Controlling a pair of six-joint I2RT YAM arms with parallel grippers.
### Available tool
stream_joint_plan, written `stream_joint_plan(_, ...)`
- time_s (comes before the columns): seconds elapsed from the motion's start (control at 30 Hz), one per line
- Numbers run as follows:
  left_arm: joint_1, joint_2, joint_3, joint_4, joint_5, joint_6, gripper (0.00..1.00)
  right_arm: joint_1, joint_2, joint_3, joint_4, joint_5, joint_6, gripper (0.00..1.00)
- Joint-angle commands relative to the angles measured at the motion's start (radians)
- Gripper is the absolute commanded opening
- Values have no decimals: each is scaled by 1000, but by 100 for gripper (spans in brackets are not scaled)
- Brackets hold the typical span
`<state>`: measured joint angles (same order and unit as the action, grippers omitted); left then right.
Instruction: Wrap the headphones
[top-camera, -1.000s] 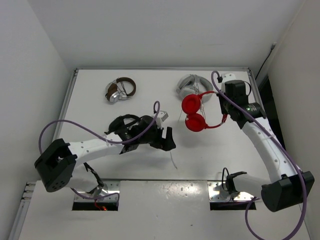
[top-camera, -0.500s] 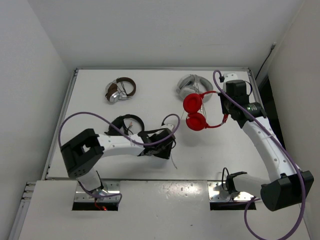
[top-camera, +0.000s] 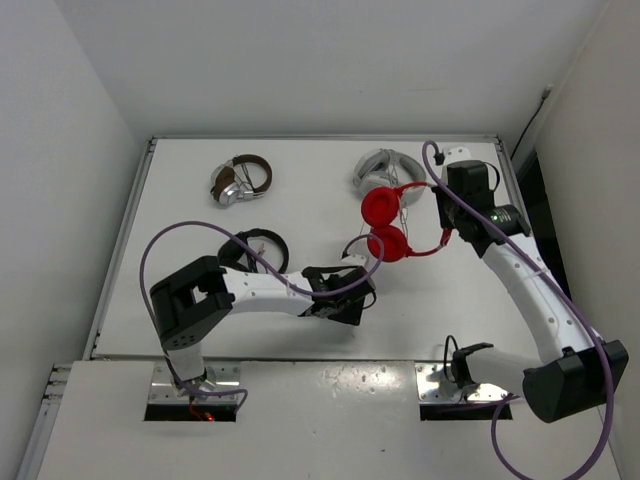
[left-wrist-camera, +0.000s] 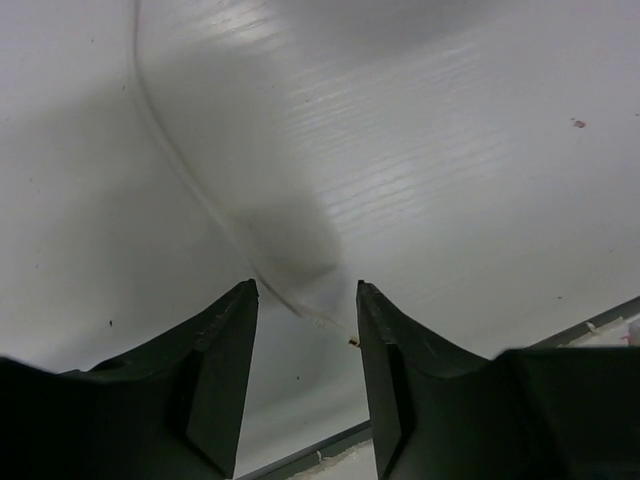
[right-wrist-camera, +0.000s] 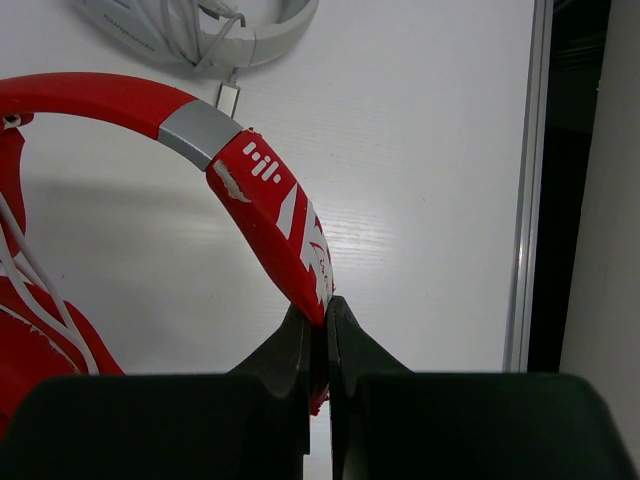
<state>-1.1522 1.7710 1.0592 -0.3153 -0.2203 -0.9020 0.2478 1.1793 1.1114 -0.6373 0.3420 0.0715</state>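
Top external view first: the red headphones (top-camera: 390, 225) sit toward the right edge of the worktop (top-camera: 300, 170), just in front of a white pair (top-camera: 380, 168) at the far right. The right claw (top-camera: 447, 236) has them by the headband (right-wrist-camera: 270, 200). On the right wrist camera its fingers are pressed tight on that red band, and the shadow underneath suggests the band is held clear of the surface.

Over to the left claw (left-wrist-camera: 305, 300), down low near the front edge, past the black pair (top-camera: 255, 245). Its jaws are spread partway, and the thin white cable (left-wrist-camera: 205, 200) runs across the worktop and passes right between them. They are not clamped on it, and there's daylight either side of the wire.

So the step in hand looks like picking up that cable. To do it well, I'd say keep the wire centred in the gap, get the tips right down against the worktop, because the cable lies flat and could slip under them, then close squarely. After that, lift gently. A hard pull would tug the earcups around in the right claw's pinch, so leave slack while winding and let the right side hold firm.
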Motion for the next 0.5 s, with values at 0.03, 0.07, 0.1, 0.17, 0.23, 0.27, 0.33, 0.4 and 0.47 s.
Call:
stream_joint_plan(0.03,-20,-1,12,-36,-54,-35,50,4,-40,34,74,14,44,0)
stream_joint_plan(0.07,-20,-1,12,-36,-63,-35,51,4,-40,34,74,14,53,0)
stream_joint_plan(0.1,-20,-1,2,-36,-73,-35,51,4,-50,34,74,14,53,0)
stream_joint_plan(0.17,-20,-1,-10,-36,-85,-26,53,4,-50,34,74,14,53,0)
stream_joint_plan(0.23,-20,-1,-24,-27,-94,-17,53,4,-50,25,64,14,53,0)
stream_joint_plan(0.27,-20,-1,-24,-27,-103,-17,53,4,-50,25,64,14,62,0)
stream_joint_plan(0.33,-20,19,-24,-18,-112,-6,54,4,-50,25,53,14,62,0)
stream_joint_plan(0.4,-20,45,-12,-18,-122,3,54,4,-50,25,53,14,71,0)
stream_joint_plan(0.47,-20,59,-2,-18,-122,3,52,4,-50,34,53,5,71,0)
